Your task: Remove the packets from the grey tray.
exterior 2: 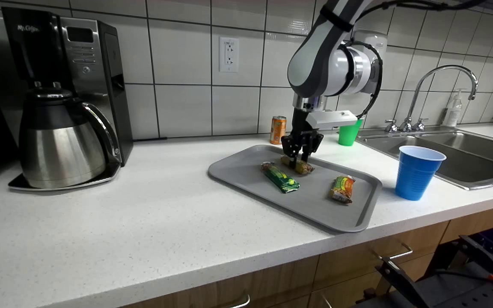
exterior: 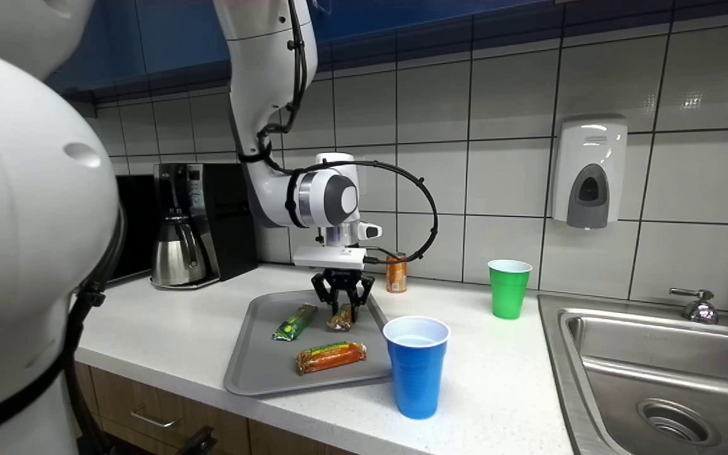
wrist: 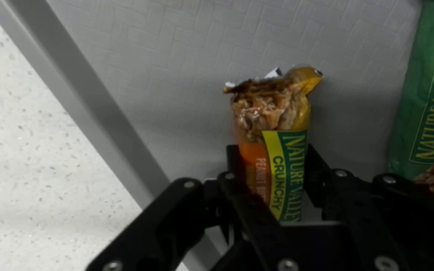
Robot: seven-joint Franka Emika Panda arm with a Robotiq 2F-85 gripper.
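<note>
The grey tray (exterior: pixel 261 366) lies on the counter; it also shows in an exterior view (exterior 2: pixel 238 166) and the wrist view (wrist: pixel 156 45). My gripper (exterior: pixel 344 309) points down over the tray's back part. Its fingers press both sides of the yellowish-green packet (wrist: pixel 277 113), which also shows in an exterior view (exterior 2: pixel 304 167); I cannot tell whether it touches the tray. The packet's near end is hidden by the gripper. The green packet (exterior: pixel 295 322) lies on the tray beside it, at the right edge of the wrist view (wrist: pixel 433 113). The orange packet (exterior: pixel 331 357) lies nearer the tray's front, out of the wrist view.
A blue cup (exterior: pixel 417 366) stands right beside the tray. An orange can (exterior: pixel 396 273) stands behind the tray by the wall. A green cup (exterior: pixel 509 289) stands near the steel sink (exterior: pixel 655 392). A coffee maker (exterior 2: pixel 64 132) stands at the far end of the counter.
</note>
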